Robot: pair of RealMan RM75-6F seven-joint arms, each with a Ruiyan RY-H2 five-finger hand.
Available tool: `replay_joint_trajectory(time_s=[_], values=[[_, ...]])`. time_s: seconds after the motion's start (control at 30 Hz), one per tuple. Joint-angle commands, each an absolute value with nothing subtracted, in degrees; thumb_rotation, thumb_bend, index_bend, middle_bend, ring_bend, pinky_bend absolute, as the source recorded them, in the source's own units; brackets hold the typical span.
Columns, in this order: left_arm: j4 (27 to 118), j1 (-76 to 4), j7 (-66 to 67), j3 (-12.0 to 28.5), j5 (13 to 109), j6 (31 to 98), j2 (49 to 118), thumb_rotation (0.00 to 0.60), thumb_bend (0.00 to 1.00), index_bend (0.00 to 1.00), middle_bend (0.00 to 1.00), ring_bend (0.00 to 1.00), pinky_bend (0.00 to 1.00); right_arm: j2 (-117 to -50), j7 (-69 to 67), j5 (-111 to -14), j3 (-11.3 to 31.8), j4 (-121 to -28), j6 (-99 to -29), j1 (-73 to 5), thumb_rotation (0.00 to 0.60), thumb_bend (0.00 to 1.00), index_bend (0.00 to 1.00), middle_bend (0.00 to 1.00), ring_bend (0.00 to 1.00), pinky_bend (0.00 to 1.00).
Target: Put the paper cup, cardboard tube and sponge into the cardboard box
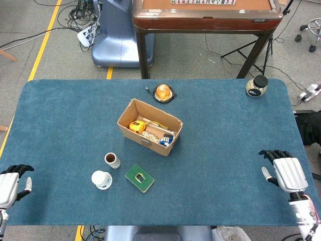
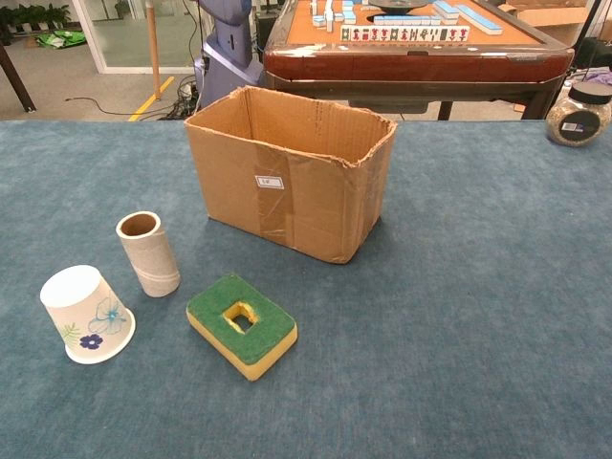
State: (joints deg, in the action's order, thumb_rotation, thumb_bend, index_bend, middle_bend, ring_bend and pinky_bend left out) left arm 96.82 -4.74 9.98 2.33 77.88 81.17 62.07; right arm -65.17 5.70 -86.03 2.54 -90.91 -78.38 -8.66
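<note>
Your three things all sit on the left half of the blue table (image 1: 225,125), in front of the cardboard box (image 1: 149,127), on the side nearest to you. The paper cup (image 1: 102,179) stands upside down and is the one furthest to the left. The cardboard tube (image 1: 112,160) stands up tall just beside it, a bit nearer the box. The sponge (image 1: 140,177), green on top and yellow below with a hole in the middle, lies flat just to the right of them, and its long side runs slanted, not square to the table edge. None of them is in the box yet. The box top is open, and there are already some other small things inside. Your left hand (image 1: 11,183) is at the left edge of the table and holds nothing, with its fingers a little curled but apart. Your right hand (image 1: 286,170) is far over by the right edge, also holding nothing, with fingers together, the thumb apart, and pointing away from you. So the left hand looks much nearer to all three things. I think you should reach with it to the right and a little forward, and the cup comes first in its path.
</note>
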Motion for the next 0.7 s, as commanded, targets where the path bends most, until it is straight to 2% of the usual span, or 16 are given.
replay_joint_trajectory(time_s=[0.03,0.33,0.37,0.43,0.57,0.7], values=[[97.2,-4.4,10.6,2.3,77.5,81.5,61.9,0.6,0.54,0.39,0.37,0.29,0.42,-65.3,6.0,-86.1,2.6,-90.9,-77.5,-9.3,0.6,0.39,0.34,0.41,0.33,0.37],[98.2,-3.9,9.3,2.2,77.6,82.0,61.5,0.6,0.52,0.39,0.37,0.29,0.42,-65.3,6.3,-85.6,2.6,-91.2,-76.2,-10.2,0.6,0.39,0.34,0.41,0.33,0.37],[98.6,-3.7,8.2,2.1,77.8,82.0,61.2,0.6,0.5,0.39,0.37,0.29,0.42,-65.2,6.3,-85.6,2.6,-91.2,-76.1,-10.3,0.6,0.39,0.34,0.41,0.33,0.37],[99.3,-3.6,6.6,1.8,78.5,82.0,60.7,0.6,0.38,0.39,0.37,0.29,0.43,-65.3,6.3,-85.6,2.7,-91.2,-76.0,-10.4,0.6,0.39,0.34,0.41,0.33,0.37],[100.5,-3.7,4.6,0.9,80.7,81.3,59.9,0.6,0.21,0.38,0.37,0.29,0.43,-65.0,6.7,-86.1,2.4,-91.5,-75.8,-10.7,0.6,0.39,0.34,0.41,0.33,0.37],[102.1,-4.2,3.4,0.0,82.2,79.9,59.0,0.6,0.15,0.34,0.37,0.29,0.44,-64.4,6.4,-86.4,2.4,-92.1,-76.9,-10.2,0.6,0.39,0.34,0.41,0.33,0.37]])
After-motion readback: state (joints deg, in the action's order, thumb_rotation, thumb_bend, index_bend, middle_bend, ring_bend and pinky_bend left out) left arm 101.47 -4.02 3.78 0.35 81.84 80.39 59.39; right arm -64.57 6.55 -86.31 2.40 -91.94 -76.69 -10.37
